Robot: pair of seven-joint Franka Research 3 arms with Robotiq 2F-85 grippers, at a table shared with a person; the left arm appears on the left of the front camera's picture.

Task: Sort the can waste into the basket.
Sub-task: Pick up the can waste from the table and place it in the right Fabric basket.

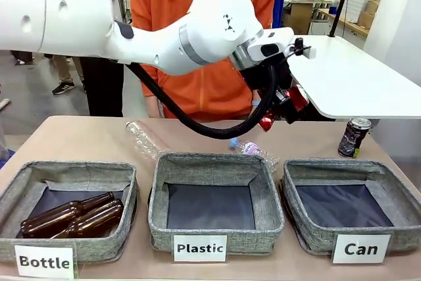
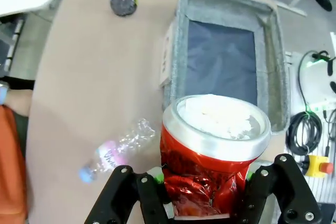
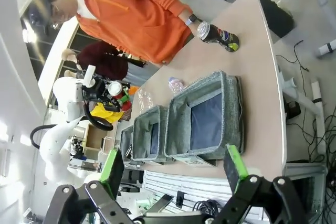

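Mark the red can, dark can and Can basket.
red can (image 2: 202, 179): left wrist view, crushed red body.
dark can (image 1: 354, 137): front view, printed side.
Can basket (image 1: 308, 240): front view, front wall left of its label.

1. White label (image 1: 45, 261) on the front of the left basket (image 1: 105, 245) on the desk reads "Bottle", in black print.
2. White label (image 1: 200, 248) on the middle basket (image 1: 210, 161) reads "Plastic".
3. White label (image 1: 361, 249) on the right basket (image 1: 335, 166) reads "Can".
4. Dark can (image 1: 354, 137) standing on the desk behind the right basket has colourful print, too small to read.
5. Clear plastic bottle (image 2: 118, 152) has a pink-white wrap with sideways lettering that is not legible.
6. Crushed red can (image 2: 202, 182) – crumpled surface, no readable text.
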